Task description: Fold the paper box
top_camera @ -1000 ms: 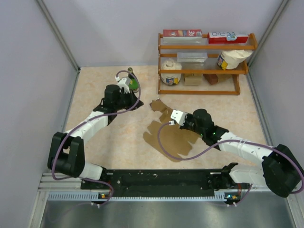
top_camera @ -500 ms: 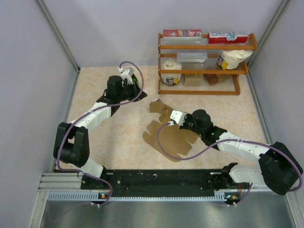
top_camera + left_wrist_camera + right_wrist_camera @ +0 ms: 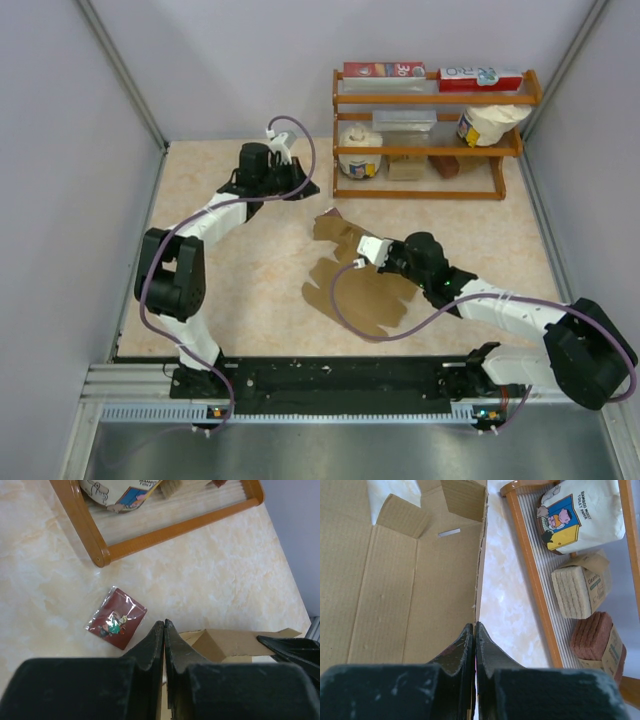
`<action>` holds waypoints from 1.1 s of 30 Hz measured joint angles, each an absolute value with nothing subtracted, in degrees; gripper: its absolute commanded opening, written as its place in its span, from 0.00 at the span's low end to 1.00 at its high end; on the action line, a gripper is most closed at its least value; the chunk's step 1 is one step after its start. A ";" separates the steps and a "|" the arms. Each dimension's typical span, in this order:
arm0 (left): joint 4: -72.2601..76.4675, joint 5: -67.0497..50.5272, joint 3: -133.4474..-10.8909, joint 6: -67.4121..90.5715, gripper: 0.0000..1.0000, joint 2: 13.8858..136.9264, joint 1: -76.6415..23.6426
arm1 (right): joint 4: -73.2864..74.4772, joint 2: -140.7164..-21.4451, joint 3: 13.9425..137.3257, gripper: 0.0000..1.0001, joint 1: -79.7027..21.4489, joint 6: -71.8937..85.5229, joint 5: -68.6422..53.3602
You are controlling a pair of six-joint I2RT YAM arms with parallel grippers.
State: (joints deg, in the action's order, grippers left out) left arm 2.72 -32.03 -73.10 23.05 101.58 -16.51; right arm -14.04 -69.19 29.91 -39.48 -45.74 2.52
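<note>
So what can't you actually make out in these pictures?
- Top view: the dark-red card is just a small patch at the edge of the cardboard; only the left wrist view shows it clearly.
- Left wrist view: the left fingers and the bottom edge hide most of the paper box.
- Right wrist view: the right fingers hide how much cardboard they pinch.
- Top view: print on the cartons on the rack is too small.

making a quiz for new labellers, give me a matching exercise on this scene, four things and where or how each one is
Things:
1 paper box
2 dark-red card
3 toilet paper pack
4 left gripper

States:
A on a shelf of the wooden rack
B shut, holding nothing
C unfolded, edge pinched by the right gripper
D flat on the table in a clear sleeve

Pairs: 1-C, 2-D, 3-A, 4-B
</note>
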 measured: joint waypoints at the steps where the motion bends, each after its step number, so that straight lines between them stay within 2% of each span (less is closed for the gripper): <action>1: 2.42 -32.32 -73.10 22.72 0.06 101.91 -16.51 | -14.26 -69.19 29.71 0.00 -39.68 -46.13 2.83; 19: 1.48 -35.14 -71.31 19.84 0.02 104.42 -16.51 | -24.23 -71.37 25.39 0.00 -43.55 -55.07 7.46; 33: 1.23 -33.52 -68.77 19.20 0.03 105.65 -16.53 | -29.21 -71.53 23.83 0.00 -44.16 -57.52 9.37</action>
State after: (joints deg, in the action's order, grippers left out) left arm 1.23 -33.52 -68.77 19.20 105.65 -16.53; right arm -29.21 -71.53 23.83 -44.16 -57.52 9.37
